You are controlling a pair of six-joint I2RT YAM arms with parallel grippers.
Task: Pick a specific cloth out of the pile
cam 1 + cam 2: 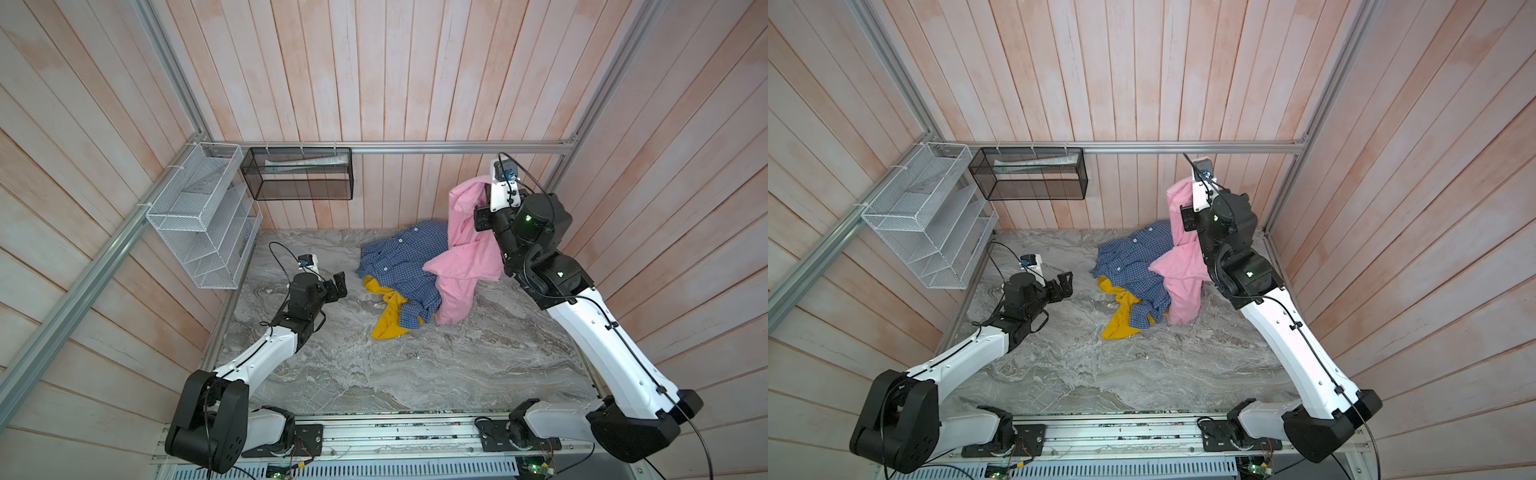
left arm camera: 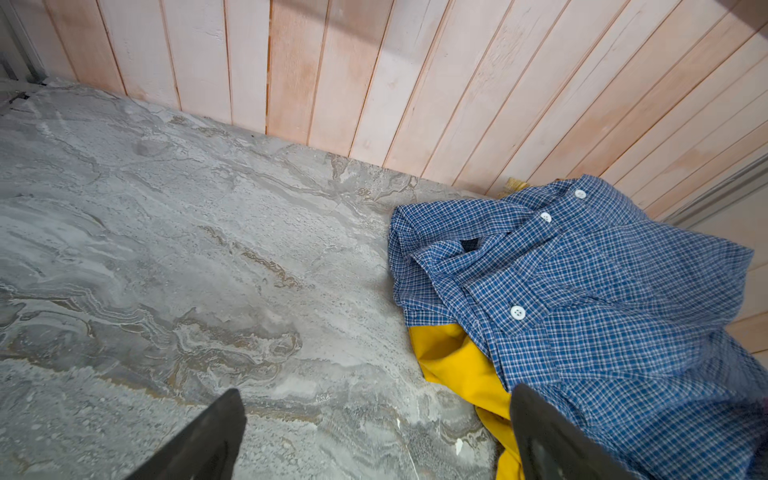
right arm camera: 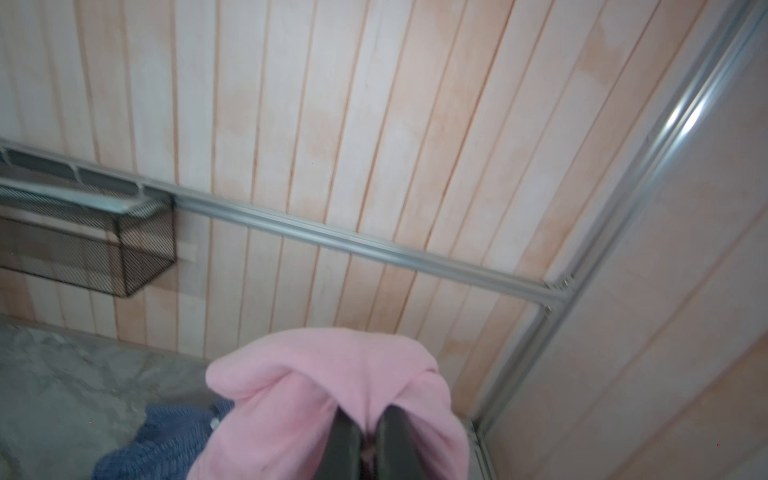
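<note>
Left claw: the left black parallel gripper (image 1: 338, 286) stood with jaws spread wide, empty, low over the grey marbled tabletop (image 1: 353, 374); in its wrist view the two dark fingers (image 2: 208, 440) framed bare marble.
Pile, from left claw: the heap of garments (image 1: 405, 282) lay just ahead of the open jaws, apart from them, nothing touching.
Yellow cloth: the mustard-yellow flat cloth (image 1: 388, 320) lay lowest in the heap, on the near side, mostly under the shirt.
Checked shirt: the blue checked buttoned cotton shirt (image 1: 1133, 266) lay crumpled over the yellow, white buttons up.
Pink cloth: the plain light-pink soft fabric garment (image 1: 465, 249) hung from the right claw, top raised well above the table, lower end draped down onto the shirt's edge and the marble.
Right claw: the right black parallel gripper (image 3: 365, 432) was clamped on a fold of the pink cloth; in its wrist view fabric bunched over both fingers (image 3: 345, 444).
</note>
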